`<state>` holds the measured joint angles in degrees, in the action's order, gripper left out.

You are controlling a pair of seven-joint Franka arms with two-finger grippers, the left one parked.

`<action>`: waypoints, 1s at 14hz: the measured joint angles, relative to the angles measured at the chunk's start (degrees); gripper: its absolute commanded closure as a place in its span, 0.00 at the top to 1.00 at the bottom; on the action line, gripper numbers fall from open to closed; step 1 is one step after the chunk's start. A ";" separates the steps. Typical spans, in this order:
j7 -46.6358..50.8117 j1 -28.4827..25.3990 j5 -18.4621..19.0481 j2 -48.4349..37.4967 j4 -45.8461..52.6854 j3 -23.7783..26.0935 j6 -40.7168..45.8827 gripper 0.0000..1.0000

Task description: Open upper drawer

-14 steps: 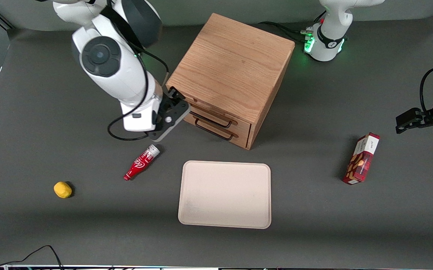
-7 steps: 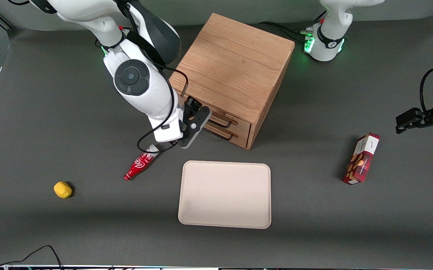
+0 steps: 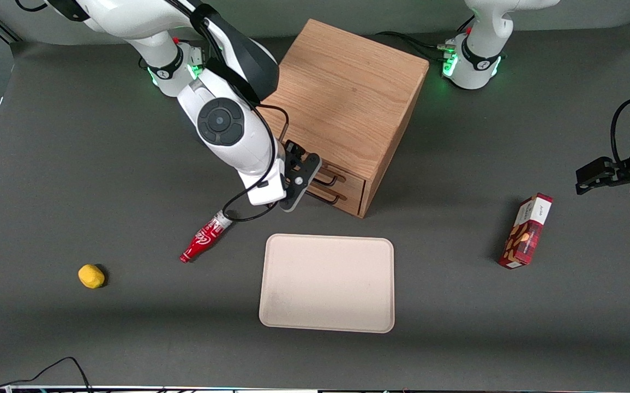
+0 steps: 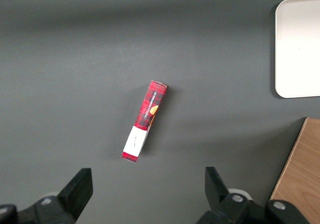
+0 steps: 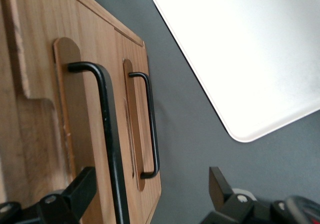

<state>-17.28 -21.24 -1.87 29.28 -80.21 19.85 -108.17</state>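
The table [image 3: 75, 164] under me is the largest thing, a flat dark grey surface, matte, with no pattern. On it stands the cabinet [image 3: 342, 93], a cube of light oak with a clear wood grain on its top, turned so that one corner points toward the front camera. Next in size is the tray [image 3: 327, 283], a pale cream rectangle with rounded corners and a low rim; it lies flat, nearer to the front camera than the cabinet, and nothing lies in it.

The upper drawer [image 5: 75, 119] is the top one of two in the front of the cabinet. It looks pushed in, and what is inside I cannot see. Its handle [image 5: 111, 149] is a thin black wire bent at the ends, and it stands off from the smooth oak face. The lower drawer [image 5: 135, 108] has the same kind of handle [image 5: 152, 129].

My gripper [image 5: 150, 194] is just in front of the upper drawer, with its fingers [image 5: 82, 186] spread apart and holding nothing. The wire handle of the upper drawer passes between them, close to one finger.

Toward the parked arm's end lies a red box [image 3: 526, 230], long and flat. Near my arm lies a small red bottle [image 3: 205, 237] on its side, and farther out a small yellow rounded object [image 3: 91, 275].
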 measured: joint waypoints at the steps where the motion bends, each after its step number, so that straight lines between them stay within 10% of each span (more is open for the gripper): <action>1: -0.13 0.09 0.00 0.00 -0.58 0.02 -1.04 1.00; 14: -4.01 1.17 0.45 0.56 -3.41 -0.90 -6.77 1.00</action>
<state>-21.28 -20.08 -1.42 29.84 -83.62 18.95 -114.94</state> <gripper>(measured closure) 0.000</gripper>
